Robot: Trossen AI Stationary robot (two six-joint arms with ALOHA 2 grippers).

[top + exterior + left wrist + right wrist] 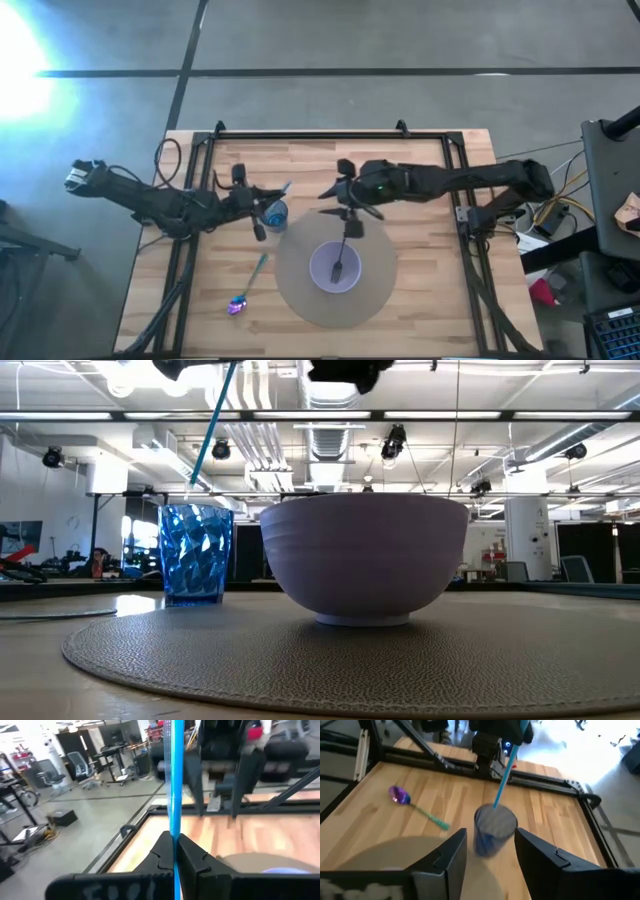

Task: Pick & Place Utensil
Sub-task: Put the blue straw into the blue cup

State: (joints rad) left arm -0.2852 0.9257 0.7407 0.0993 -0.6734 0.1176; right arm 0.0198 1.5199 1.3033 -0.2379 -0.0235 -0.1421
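Left gripper (174, 851): we see its two fingers pinched on a blue utensil handle (174, 780), held nearly upright above the blue cup (274, 214).
Right gripper (490, 851): jaws spread with nothing between them, hanging over the mat near the bowl (335, 266).
Utensil in hand: its lower end reaches down to the cup's mouth; in the low view the blue stick slants down to the cup's rim (195, 508).
Other utensil: a spoon with a purple bowl and teal handle (247, 288) lies on the wood, just off the round mat (300, 300).
Step in hand, as we judge it: setting the blue utensil into the cup.
Doing it well: we would keep the handle over the cup's centre, lower until the tip rests inside, then part the fingers without dragging the cup sideways.
Risk: a tilted release could tip the light cup.
Hard to make out: we cannot tell which kind of utensil the blue one is, since its working end is hidden.
Cut off: both grippers sit mostly above the low view's top edge.
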